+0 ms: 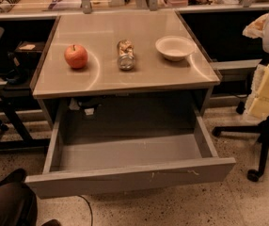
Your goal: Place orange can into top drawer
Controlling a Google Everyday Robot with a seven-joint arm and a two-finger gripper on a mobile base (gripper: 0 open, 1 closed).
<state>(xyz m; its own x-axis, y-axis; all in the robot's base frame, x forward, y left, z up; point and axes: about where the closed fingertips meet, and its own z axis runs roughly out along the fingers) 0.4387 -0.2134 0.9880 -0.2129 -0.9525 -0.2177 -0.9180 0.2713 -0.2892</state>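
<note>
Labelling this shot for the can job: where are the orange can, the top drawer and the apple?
orange can (125,54), camera view, middle of its label.
top drawer (130,176), camera view, middle of its front panel.
apple (75,56), camera view, centre of its red skin.
gripper: partly in the camera view.

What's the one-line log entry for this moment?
orange can: on tabletop, between apple and bowl | top drawer: open, can not inside | gripper: partly in view | placement: not started

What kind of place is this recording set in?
Probably an office or lab: a metal desk with an open drawer, and a rolling chair beside it. The gripper is partly in view.
</note>
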